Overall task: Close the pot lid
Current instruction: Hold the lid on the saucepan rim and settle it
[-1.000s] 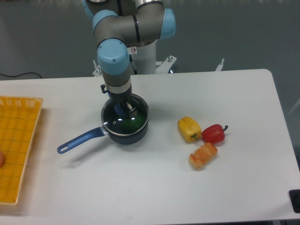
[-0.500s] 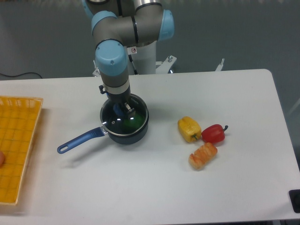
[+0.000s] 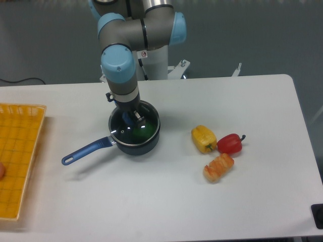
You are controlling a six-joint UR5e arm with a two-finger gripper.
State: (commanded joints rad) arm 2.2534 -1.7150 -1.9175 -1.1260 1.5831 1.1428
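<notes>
Gripper [image 3: 129, 117] directly over pot, fingers at blue knob; clamped or released — cannot tell, wrist blocks view. Arm almost still versus a second ago; pot and lid unmoved. Judgement: lid likely placed, arm not yet retreating.

Pot lid [image 3: 136, 130]: clear glass, metal rim, lying level across pot mouth, green item visible beneath. Pot [image 3: 135, 143]: dark navy, table centre-left, long blue handle pointing lower-left toward yellow basket [image 3: 19, 161].

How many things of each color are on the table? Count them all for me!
Blue: 2, the pot and its glass pot lid with the blue knob
Yellow: 2, the yellow pepper and the basket
Red: 1, the red pepper
Orange: 1, the orange food piece
Total: 6
</notes>
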